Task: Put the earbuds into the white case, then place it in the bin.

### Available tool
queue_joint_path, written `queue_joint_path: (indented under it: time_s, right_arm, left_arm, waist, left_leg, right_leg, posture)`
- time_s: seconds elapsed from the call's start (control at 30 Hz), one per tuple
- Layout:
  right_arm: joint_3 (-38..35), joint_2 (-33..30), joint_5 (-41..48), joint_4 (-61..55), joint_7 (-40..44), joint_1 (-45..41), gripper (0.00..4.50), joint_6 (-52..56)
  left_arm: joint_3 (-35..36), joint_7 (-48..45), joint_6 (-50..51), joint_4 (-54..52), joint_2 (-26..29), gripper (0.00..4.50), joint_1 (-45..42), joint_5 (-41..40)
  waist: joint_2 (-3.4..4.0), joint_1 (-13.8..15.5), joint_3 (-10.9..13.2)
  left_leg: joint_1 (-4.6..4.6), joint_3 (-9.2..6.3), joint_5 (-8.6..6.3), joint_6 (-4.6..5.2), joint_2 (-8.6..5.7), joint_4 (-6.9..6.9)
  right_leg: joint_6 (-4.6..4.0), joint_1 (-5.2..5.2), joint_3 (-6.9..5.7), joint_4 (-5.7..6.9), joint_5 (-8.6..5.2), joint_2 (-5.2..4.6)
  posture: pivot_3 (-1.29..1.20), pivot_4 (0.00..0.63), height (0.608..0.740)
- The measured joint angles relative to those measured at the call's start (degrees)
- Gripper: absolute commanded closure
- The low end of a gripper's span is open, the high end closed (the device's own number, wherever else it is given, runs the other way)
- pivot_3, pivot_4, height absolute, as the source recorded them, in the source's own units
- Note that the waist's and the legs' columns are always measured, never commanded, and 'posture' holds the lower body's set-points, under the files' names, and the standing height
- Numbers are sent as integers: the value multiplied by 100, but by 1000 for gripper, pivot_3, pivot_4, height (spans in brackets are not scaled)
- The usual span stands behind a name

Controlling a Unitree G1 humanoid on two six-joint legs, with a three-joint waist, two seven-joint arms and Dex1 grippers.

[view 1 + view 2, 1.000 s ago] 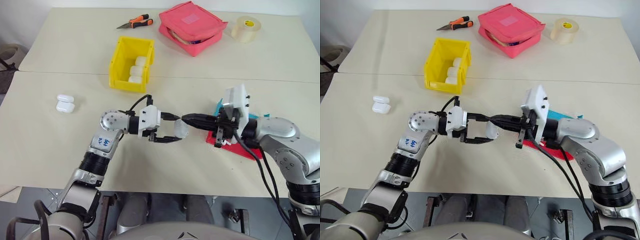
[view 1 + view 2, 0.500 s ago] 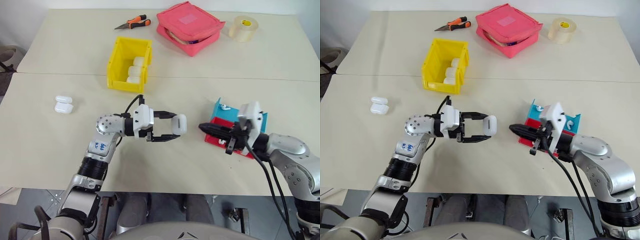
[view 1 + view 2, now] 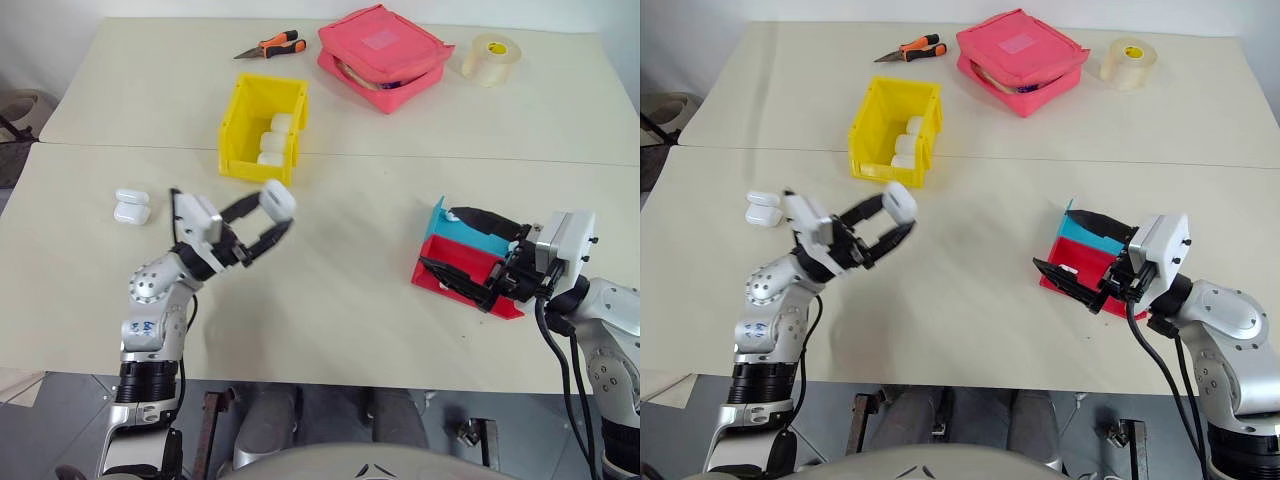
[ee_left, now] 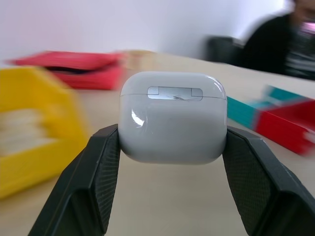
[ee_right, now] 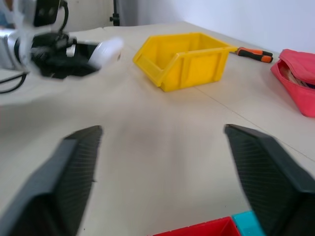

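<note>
My left gripper (image 3: pixel 276 212) is shut on the white case (image 3: pixel 279 198) and holds it above the table, just in front of the bin (image 3: pixel 236 130). In the left wrist view the case (image 4: pixel 173 117) has its lid closed and is clamped between the two black fingers (image 4: pixel 96 182). The yellow bin holds three white cases (image 3: pixel 272 140). My right gripper (image 3: pixel 438 238) is wide open over the red tray (image 3: pixel 455 272) and blue tray (image 3: pixel 470 238), holding nothing. A tiny white piece that looks like an earbud (image 3: pixel 1068 270) lies in the red tray.
Two more white cases (image 3: pixel 130 207) lie at the table's left. At the back are orange-handled pliers (image 3: pixel 272 44), a pink pouch (image 3: pixel 385 55) and a tape roll (image 3: pixel 492 55). A person (image 4: pixel 290 34) sits beyond the table.
My left gripper swung left and tilted upward with the case, away from the right gripper and nearer the bin. My right gripper drew back to the right over the trays and opened.
</note>
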Motion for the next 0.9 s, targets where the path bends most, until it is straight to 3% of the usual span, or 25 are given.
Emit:
queue_joint_path:
  time_s: [0.13, 0.27, 0.43, 0.47, 0.63, 0.77, 0.9]
  right_arm:
    - [1, 8, -21, -98, -134, 1, 17, 0]
    - [-2, 18, -18, -225, -289, -2, 17, 19]
    - [-1, 19, -15, -334, -473, -17, 17, 100]
    - [-1, 20, -15, -361, -507, -16, 17, 124]
    - [7, 126, -19, -538, -705, -3, 0, 134]
    - [12, 145, -23, -545, -773, 11, 0, 137]
    - [30, 141, -28, -546, -764, -17, 0, 138]
  left_arm:
    - [184, 514, 327, 501, -22, 1738, -879, -82]
    - [81, 1068, 631, 2324, 43, 1738, -2514, 358]
    - [-209, 1341, 536, 4044, 46, 1738, -3669, 941]
    - [-252, 1376, 520, 4242, 46, 1738, -3757, 1020]
    - [-432, 1574, 343, 4917, 104, 140, -4014, 1446]
    - [-328, 1376, 264, 4774, 141, 32, -3985, 1371]
    - [-303, 277, 204, 3852, 303, 32, -3382, 957]
  waist:
    - [-2, 0, -2]
    - [-8, -4, 1]
    - [-9, -55, 1]
    - [-9, -66, 1]
    - [-10, -79, 1]
    - [-10, -35, 1]
    - [-9, -49, 1]
  left_leg:
    - [4, 2, 0, 0, -5, 0]
    - [-3, 22, 3, -2, -9, 3]
    - [1, 37, 2, -1, -11, -27]
    - [1, 41, 2, -1, -9, -30]
    - [-1, 55, 3, -2, -5, -23]
    - [-1, 52, 3, -2, -4, -14]
    - [-2, 46, 2, -2, -3, -16]
  right_leg:
    - [0, 2, 0, 1, 0, 0]
    - [2, 3, -9, 1, 1, 1]
    - [3, -7, -20, -7, 1, 0]
    - [3, -9, -23, -6, 1, 0]
    - [3, -8, -34, -3, 1, 0]
    - [3, -6, -33, 1, 1, 0]
    - [2, -8, -32, -1, 1, -1]
  posture:
    - [0, 150, 740]
    - [0, 150, 740]
    - [0, 150, 740]
    - [0, 150, 740]
    - [0, 150, 740]
    - [0, 150, 740]
    - [0, 150, 740]
